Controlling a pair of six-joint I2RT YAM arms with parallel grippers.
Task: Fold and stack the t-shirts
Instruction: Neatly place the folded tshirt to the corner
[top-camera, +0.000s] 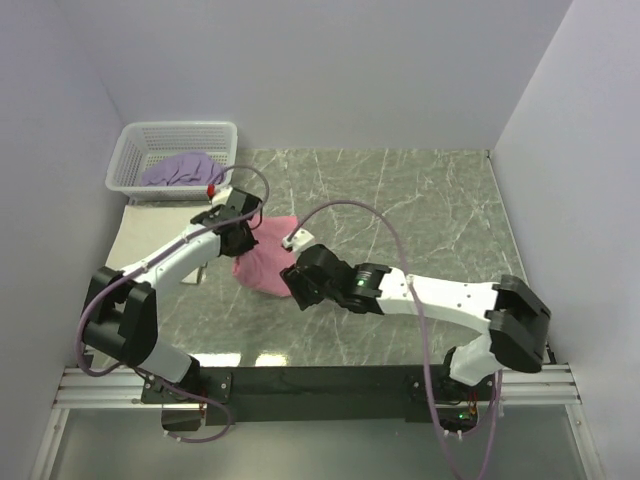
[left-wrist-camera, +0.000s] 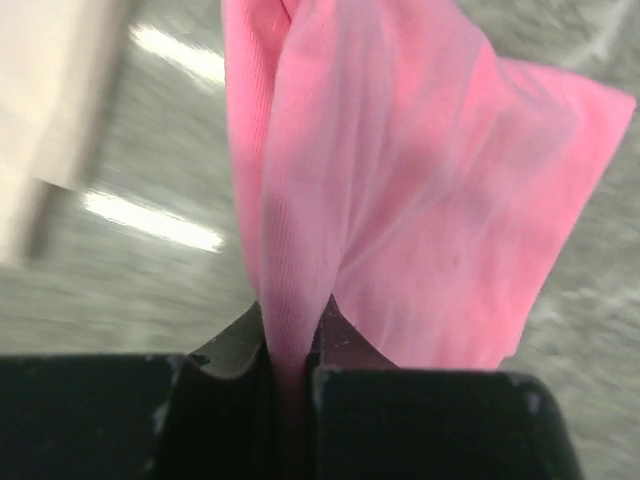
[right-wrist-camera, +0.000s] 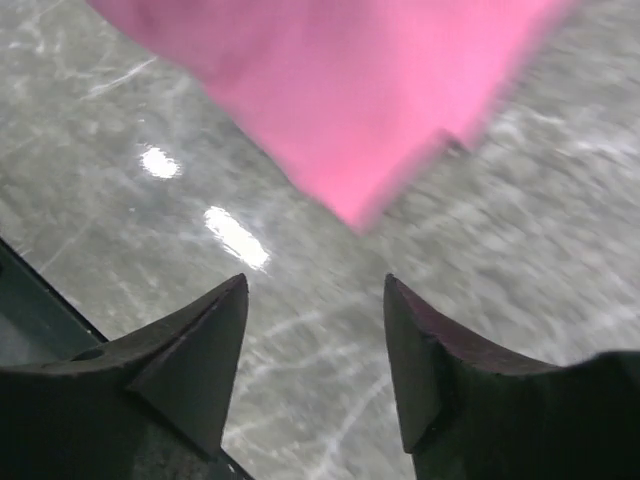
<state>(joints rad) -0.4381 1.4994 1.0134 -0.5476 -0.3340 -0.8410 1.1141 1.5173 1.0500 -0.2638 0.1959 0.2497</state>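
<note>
The pink t-shirt (top-camera: 268, 258) hangs bunched over the marble table between both arms. My left gripper (top-camera: 240, 240) is shut on a fold of its fabric, and the left wrist view shows that fold (left-wrist-camera: 300, 200) pinched between the jaws (left-wrist-camera: 292, 328). My right gripper (right-wrist-camera: 315, 290) stands open just below and in front of the shirt's hanging corner (right-wrist-camera: 340, 110), with nothing between its fingers; in the top view it (top-camera: 291, 279) sits at the shirt's near edge. A cream t-shirt (top-camera: 150, 235) lies flat at the left. A lavender t-shirt (top-camera: 180, 168) lies in the basket.
The white lattice basket (top-camera: 130, 160) stands at the back left corner by the walls. Bare marble table (top-camera: 420, 210) stretches to the right and back. The cream shirt's edge (left-wrist-camera: 50, 90) shows close beside my left gripper.
</note>
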